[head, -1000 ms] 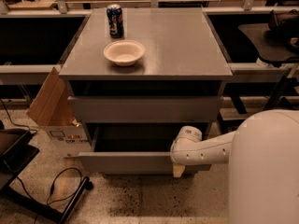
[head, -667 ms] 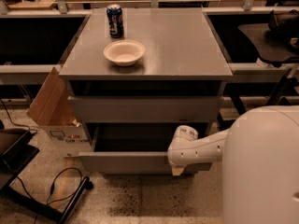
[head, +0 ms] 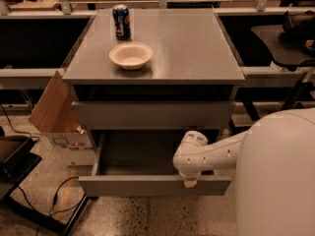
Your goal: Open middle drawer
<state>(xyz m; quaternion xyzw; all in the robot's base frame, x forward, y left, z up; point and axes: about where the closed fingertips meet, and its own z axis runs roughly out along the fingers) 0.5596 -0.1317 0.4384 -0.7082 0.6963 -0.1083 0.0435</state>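
Observation:
A grey cabinet point(head: 157, 48) has an upper drawer front point(head: 152, 114) that is nearly shut. The drawer below it point(head: 147, 186) is pulled far out, and its inside looks empty. My gripper point(head: 189, 182) is at the top edge of that open drawer's front panel, right of its middle. The white wrist point(head: 194, 154) reaches in from the right over the drawer and hides most of the gripper. Any drawer lower down is hidden behind the open one.
A white bowl point(head: 131, 55) and a blue can point(head: 121, 21) stand on the cabinet top. A cardboard box point(head: 59, 114) leans at the cabinet's left. Cables and a dark stand point(head: 29, 181) lie on the floor at the left. My white body point(head: 280, 176) fills the lower right.
The open drawer's front has come a little farther out toward the camera, and my gripper and wrist have moved with it, shifting slightly left.

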